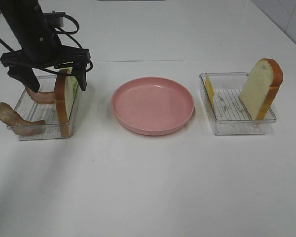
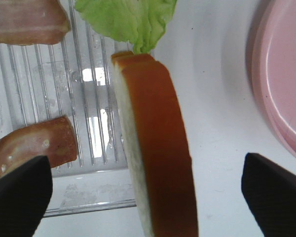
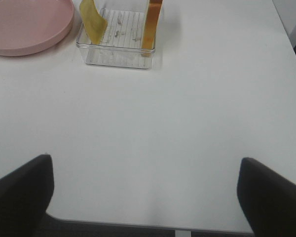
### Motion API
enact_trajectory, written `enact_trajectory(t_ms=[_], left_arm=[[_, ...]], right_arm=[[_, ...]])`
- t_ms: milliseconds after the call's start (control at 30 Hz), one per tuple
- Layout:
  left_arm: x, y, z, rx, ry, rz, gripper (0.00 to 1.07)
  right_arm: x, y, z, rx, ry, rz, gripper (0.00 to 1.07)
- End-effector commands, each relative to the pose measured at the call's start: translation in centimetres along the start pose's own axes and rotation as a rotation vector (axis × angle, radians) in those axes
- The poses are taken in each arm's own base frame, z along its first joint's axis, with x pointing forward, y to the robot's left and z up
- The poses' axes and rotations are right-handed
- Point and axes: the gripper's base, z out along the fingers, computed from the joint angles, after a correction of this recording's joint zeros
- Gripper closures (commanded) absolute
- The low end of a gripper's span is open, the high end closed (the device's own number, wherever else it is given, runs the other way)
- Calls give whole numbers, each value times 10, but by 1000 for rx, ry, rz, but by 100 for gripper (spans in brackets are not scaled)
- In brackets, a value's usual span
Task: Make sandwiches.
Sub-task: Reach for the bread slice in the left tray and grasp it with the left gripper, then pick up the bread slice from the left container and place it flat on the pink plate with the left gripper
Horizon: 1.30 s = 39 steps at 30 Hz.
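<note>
At far left of the white bench (image 1: 148, 197), the left tool (image 1: 56, 81) hangs with jaws spread wide, straddling an upright pale bread slice with orange-brown crust (image 1: 64, 101) in a clear plastic tray (image 1: 42, 133), beside brown-pink bacon strips (image 1: 12, 116) and a green lettuce leaf (image 2: 128, 19). Centrally, the round pink plate (image 1: 153, 104) carries no piece yet. Rightward, a second clear tray (image 1: 237, 129) holds a yellow cheese square (image 1: 209, 91) and another leaning bread slice (image 1: 259, 89); the right tool (image 3: 147, 195), also spread, hovers over bare bench well apart. Hazard: off-centre closure could topple the slice, snag the adjacent lettuce, or strike the tray wall.
</note>
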Motion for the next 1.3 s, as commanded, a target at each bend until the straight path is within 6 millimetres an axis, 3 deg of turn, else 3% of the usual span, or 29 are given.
enact_trajectory(t_ms=[33, 233, 400, 433, 500, 533, 567, 600, 633, 700, 733, 767, 833, 867, 1300], left_arm=[[0, -2, 18, -8, 32, -1, 10], [1, -1, 25, -19, 47, 2, 10], [1, -1, 28, -20, 53, 1, 20], [1, -1, 28, -20, 53, -3, 30], [1, -1, 28, -20, 53, -3, 35], [1, -1, 28, -20, 53, -3, 50], [1, -1, 28, -20, 53, -3, 50], [1, -1, 28, -20, 53, -3, 64], [1, -1, 28, -20, 53, -3, 64], [1, -1, 27, -18, 55, -9, 84], [1, -1, 27, -18, 55, -9, 84], [2, -1, 27, -18, 61, -26, 96], [2, -1, 27, -19, 63, -35, 100], [2, -1, 27, -21, 67, -51, 107], [6, -1, 8, -15, 81, -61, 107]], right_arm=[[3, 0, -4, 0, -38, 4, 9], [3, 0, -4, 0, -38, 4, 9], [3, 0, -4, 0, -38, 4, 9], [3, 0, -4, 0, -38, 4, 9], [3, 0, -4, 0, -38, 4, 9], [3, 0, -4, 0, -38, 4, 9], [3, 0, -4, 0, -38, 4, 9], [3, 0, -4, 0, -38, 4, 9], [3, 0, -4, 0, -38, 4, 9], [3, 0, -4, 0, -38, 4, 9], [3, 0, -4, 0, -38, 4, 9], [3, 0, -4, 0, -38, 4, 9], [3, 0, -4, 0, -38, 4, 9], [3, 0, -4, 0, -38, 4, 9], [3, 0, -4, 0, -38, 4, 9]])
